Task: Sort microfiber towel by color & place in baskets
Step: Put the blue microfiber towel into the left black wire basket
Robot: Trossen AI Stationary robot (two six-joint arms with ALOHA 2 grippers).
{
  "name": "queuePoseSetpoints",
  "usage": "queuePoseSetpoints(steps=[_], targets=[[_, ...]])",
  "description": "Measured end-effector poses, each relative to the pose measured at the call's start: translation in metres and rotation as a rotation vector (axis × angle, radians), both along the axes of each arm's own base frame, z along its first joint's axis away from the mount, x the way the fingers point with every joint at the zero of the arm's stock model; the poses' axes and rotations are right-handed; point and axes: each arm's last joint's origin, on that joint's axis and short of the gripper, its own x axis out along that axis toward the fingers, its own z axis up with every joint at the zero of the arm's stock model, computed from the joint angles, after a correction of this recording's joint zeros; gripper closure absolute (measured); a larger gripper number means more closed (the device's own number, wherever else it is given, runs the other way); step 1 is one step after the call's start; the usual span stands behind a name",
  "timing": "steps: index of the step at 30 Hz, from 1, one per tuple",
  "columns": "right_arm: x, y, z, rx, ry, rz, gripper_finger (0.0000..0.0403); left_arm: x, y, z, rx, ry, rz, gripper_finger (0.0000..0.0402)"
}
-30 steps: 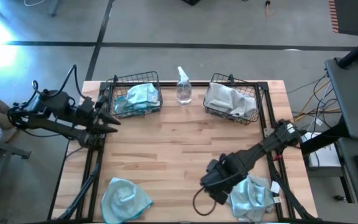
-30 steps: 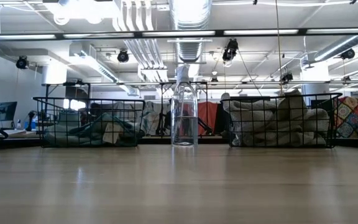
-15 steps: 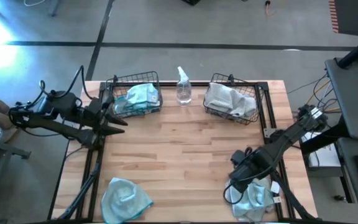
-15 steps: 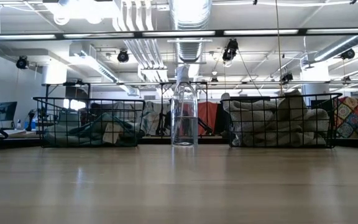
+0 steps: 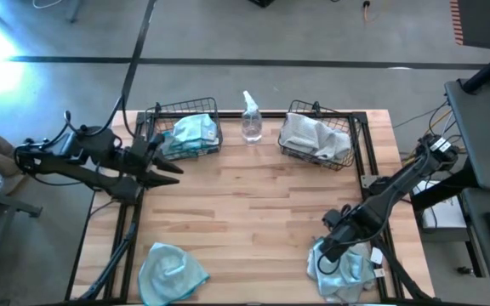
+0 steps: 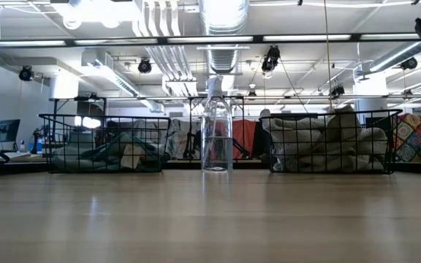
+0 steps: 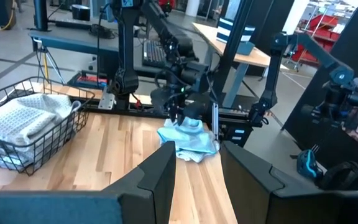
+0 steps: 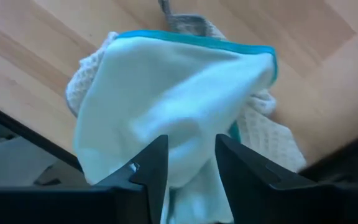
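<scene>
Over the near right corner of the tabletop (image 5: 253,204), the right end effector (image 5: 337,245) hangs just above a heap of cloths (image 5: 340,268), fingers parted with a narrow gap and nothing between them. Its wrist view shows a teal cloth (image 8: 173,99) lying on top of a pale waffle cloth (image 8: 263,134), directly below the fingertips (image 8: 151,165).

At the far left edge, the left end effector (image 5: 164,166) waits just beside the left basket (image 5: 185,132), fingers apart and empty. That basket holds teal cloths; the right basket (image 5: 317,136) holds pale ones. A spray bottle (image 5: 251,119) stands between the two. Another teal cloth (image 5: 171,270) lies at the near left corner.

The step in hand looks like the pick from the right heap. The next move calls for dropping onto the top teal cloth and pinching only that layer, so the pale one beneath stays behind, then carrying it across to the left basket.
</scene>
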Motion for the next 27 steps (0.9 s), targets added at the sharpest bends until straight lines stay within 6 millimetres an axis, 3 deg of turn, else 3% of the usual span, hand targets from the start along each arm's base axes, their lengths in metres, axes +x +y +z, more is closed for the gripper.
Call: queuePoseSetpoints(steps=[9, 19, 27], targets=[[-0.002, 0.000, -0.021, 0.001, 0.037, 0.040, 0.0245, 0.002, 0.000, 0.001, -0.008, -0.008, 0.001, 0.0288], [0.001, 0.003, -0.042, 0.046, 0.050, 0.099, 0.0241, 0.002, 0.000, 0.001, -0.016, -0.007, 0.003, 0.0288], [0.007, 0.009, -0.048, 0.082, 0.001, 0.105, 0.0276, 0.004, -0.001, 0.001, -0.015, -0.008, 0.004, 0.0288]])
